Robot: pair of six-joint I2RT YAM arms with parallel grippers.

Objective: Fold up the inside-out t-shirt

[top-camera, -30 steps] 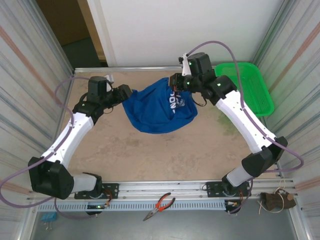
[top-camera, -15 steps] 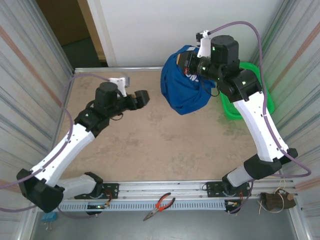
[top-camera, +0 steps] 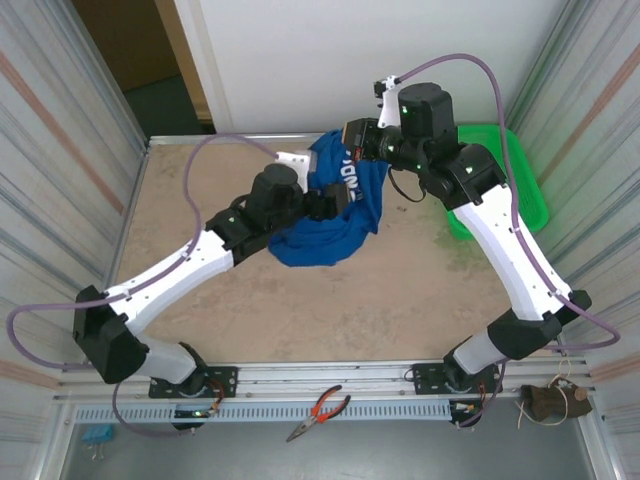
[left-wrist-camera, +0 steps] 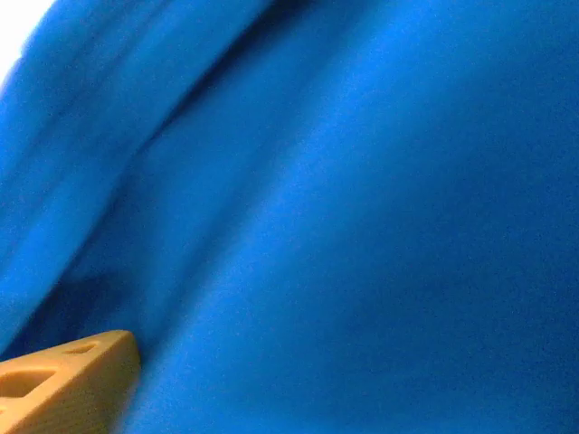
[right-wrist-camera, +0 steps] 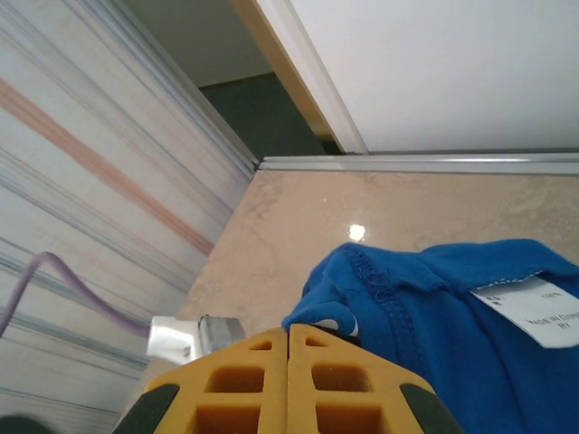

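Note:
The inside-out t-shirt (top-camera: 335, 228) is royal blue with white print and hangs bunched over the far middle of the table. My right gripper (top-camera: 352, 135) is shut on its top edge. In the right wrist view the yellow jaws (right-wrist-camera: 289, 331) are pressed together on a stitched hem fold of the t-shirt (right-wrist-camera: 452, 307), with a white label (right-wrist-camera: 534, 312) beside it. My left gripper (top-camera: 335, 200) is pushed against the hanging cloth from the left. In the left wrist view blue cloth (left-wrist-camera: 344, 226) lies close in front, and one yellow finger (left-wrist-camera: 63, 384) sits far to the left, so the jaws stand wide apart.
A green mesh basket (top-camera: 500, 175) stands at the far right, beside the right arm's forearm. Corrugated metal walls close both sides and a white panel closes the back. Red-handled pliers (top-camera: 318, 410) lie on the front rail. Bare tan tabletop (top-camera: 190, 210) lies to the left.
The right gripper raised the t-shirt. The left arm swung right from the bare table into the cloth, its jaws wider than a second ago.

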